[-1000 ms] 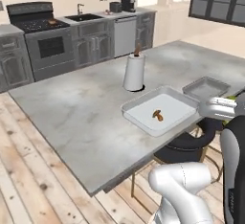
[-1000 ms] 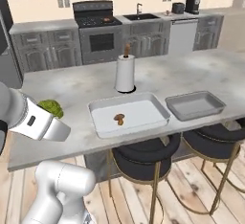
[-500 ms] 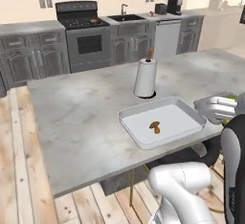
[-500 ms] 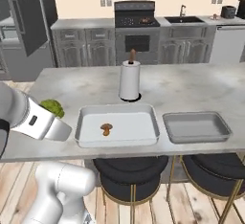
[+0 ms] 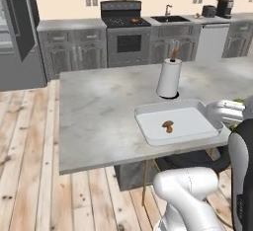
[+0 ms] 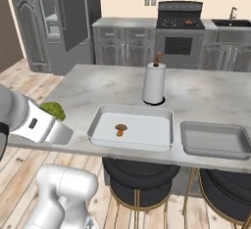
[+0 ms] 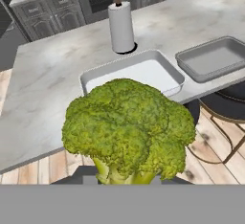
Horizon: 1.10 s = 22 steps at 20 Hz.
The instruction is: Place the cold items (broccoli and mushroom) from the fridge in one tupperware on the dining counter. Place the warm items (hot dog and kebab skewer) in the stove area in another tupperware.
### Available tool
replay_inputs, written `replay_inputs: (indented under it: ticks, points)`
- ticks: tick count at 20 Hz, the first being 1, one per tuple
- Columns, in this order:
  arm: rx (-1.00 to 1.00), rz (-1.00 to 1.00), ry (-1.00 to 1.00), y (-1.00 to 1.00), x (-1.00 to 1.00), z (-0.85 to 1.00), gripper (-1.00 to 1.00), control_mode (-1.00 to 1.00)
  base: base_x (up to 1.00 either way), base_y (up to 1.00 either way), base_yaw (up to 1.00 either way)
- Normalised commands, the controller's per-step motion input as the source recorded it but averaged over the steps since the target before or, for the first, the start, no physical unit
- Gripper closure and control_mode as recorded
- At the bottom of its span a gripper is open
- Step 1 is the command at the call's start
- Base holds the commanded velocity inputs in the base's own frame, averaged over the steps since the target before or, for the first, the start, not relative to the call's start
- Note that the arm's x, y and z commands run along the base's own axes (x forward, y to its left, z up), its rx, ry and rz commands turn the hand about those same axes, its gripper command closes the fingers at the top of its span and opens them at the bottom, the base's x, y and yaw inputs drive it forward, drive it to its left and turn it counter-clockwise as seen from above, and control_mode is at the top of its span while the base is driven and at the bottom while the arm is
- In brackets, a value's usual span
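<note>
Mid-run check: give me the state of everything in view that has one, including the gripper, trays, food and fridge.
gripper: shut on the broccoli, short of the counter edge.
broccoli: held, not yet in a tray.
white tupperware: on the counter, holding only the mushroom.
mushroom: lying in the white tupperware.
grey tupperware: on the counter, nothing in it.
paper towel roll: upright on its holder.
fridge door: open.

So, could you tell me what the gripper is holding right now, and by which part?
The gripper holds the broccoli by the base of its stalk, with the green head facing away.
</note>
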Motion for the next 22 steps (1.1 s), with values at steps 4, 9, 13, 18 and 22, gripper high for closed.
replay_inputs:
  ticks: [4, 9, 13, 18, 22]
  points:
    - [0.0, 0.0, 0.0, 0.0, 0.0, 0.0, 1.0, 1.0, 0.97, -0.12, 0.15]
    - [0.08, -0.12, 0.47, -0.19, 0.8, 0.0, 1.0, -1.0, 0.19, -0.01, -0.01]
    - [0.21, -0.05, 0.69, -0.55, 1.0, 0.0, 1.0, -1.0, 0.0, 0.0, 0.0]
    - [0.17, 0.0, 0.67, -0.52, 0.9, -0.35, 1.0, -1.0, 0.0, 0.0, 0.0]
    - [0.06, -0.02, 0.24, -0.18, 0.39, -0.65, 1.0, -1.0, 0.0, 0.0, 0.0]
